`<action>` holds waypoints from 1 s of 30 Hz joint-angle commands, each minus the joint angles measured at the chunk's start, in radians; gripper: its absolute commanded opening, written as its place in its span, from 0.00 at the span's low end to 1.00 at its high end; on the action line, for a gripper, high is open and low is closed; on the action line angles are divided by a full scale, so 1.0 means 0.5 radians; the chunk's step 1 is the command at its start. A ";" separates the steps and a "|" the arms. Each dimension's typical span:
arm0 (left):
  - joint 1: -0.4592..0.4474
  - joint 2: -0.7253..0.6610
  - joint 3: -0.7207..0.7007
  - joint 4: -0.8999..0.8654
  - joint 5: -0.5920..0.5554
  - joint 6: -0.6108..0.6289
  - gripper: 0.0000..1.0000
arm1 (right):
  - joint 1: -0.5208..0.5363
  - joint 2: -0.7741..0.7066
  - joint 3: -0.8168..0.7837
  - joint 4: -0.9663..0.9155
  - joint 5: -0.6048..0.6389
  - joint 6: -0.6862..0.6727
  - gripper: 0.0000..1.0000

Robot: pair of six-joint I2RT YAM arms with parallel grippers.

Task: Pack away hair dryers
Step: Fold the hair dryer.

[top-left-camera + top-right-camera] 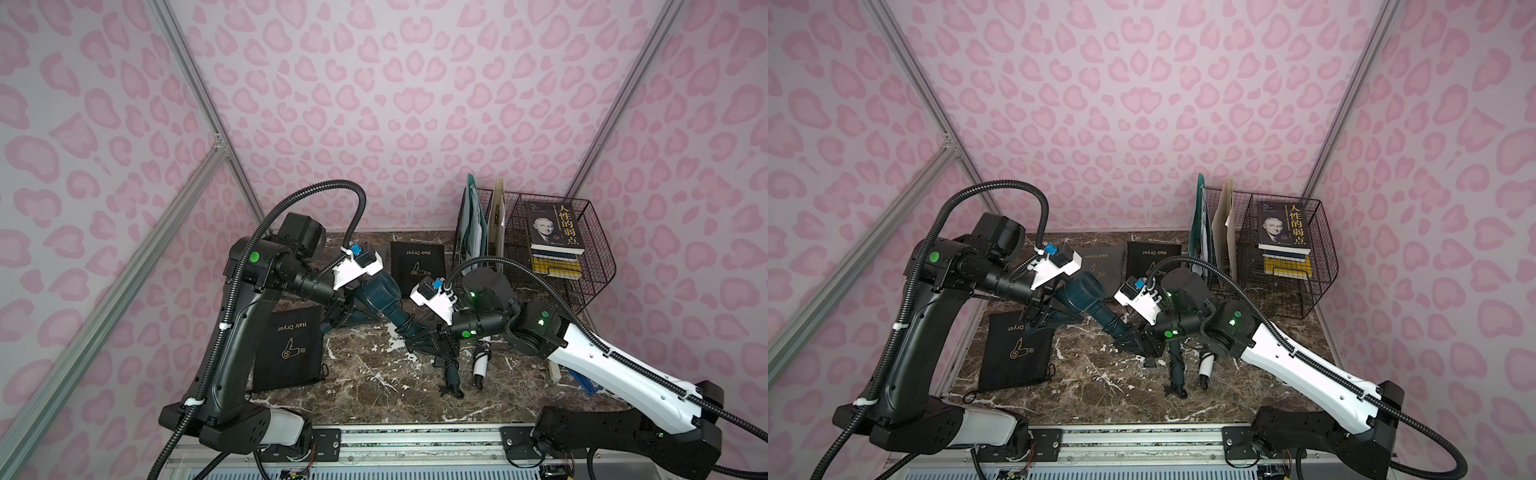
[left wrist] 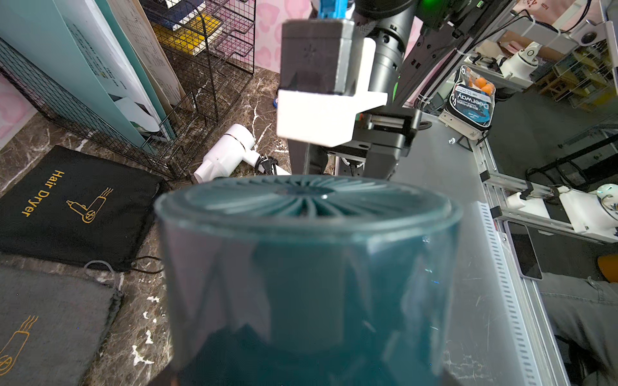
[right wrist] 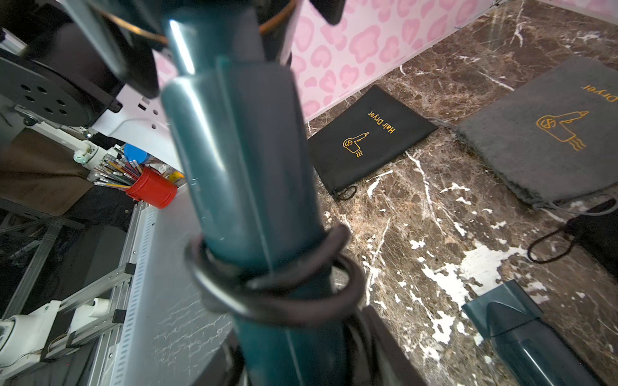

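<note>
A dark teal hair dryer (image 1: 376,296) hangs tilted above the marble table (image 1: 374,386), in both top views. My left gripper (image 1: 347,309) is shut on its round barrel (image 2: 307,267), which fills the left wrist view. My right gripper (image 1: 415,338) is shut on its handle (image 3: 247,187), just below the cord (image 3: 277,287) wound round it. A second teal dryer (image 3: 521,337) lies on the table under the right arm, its handle (image 1: 451,372) pointing to the front. The white dryer (image 2: 229,153) lies beside it, its handle (image 1: 480,365) showing past the right arm.
Black "Hair Dryer" pouches lie flat at front left (image 1: 291,349) and at the back (image 1: 417,257), with a grey pouch (image 1: 1100,257) next to the back one. A wire basket (image 1: 582,266) of books and upright folders (image 1: 473,224) stand at the back right.
</note>
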 commanded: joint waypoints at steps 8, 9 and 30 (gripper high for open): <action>0.002 0.004 -0.028 -0.379 0.179 -0.111 0.02 | -0.007 -0.073 -0.140 0.276 -0.229 0.107 0.20; 0.002 -0.001 -0.037 -0.346 0.168 -0.142 0.02 | -0.008 -0.080 -0.152 0.308 -0.253 0.124 0.16; 0.002 -0.299 -0.548 0.826 -0.248 -1.167 0.02 | 0.074 -0.135 -0.424 1.339 -0.210 0.802 0.00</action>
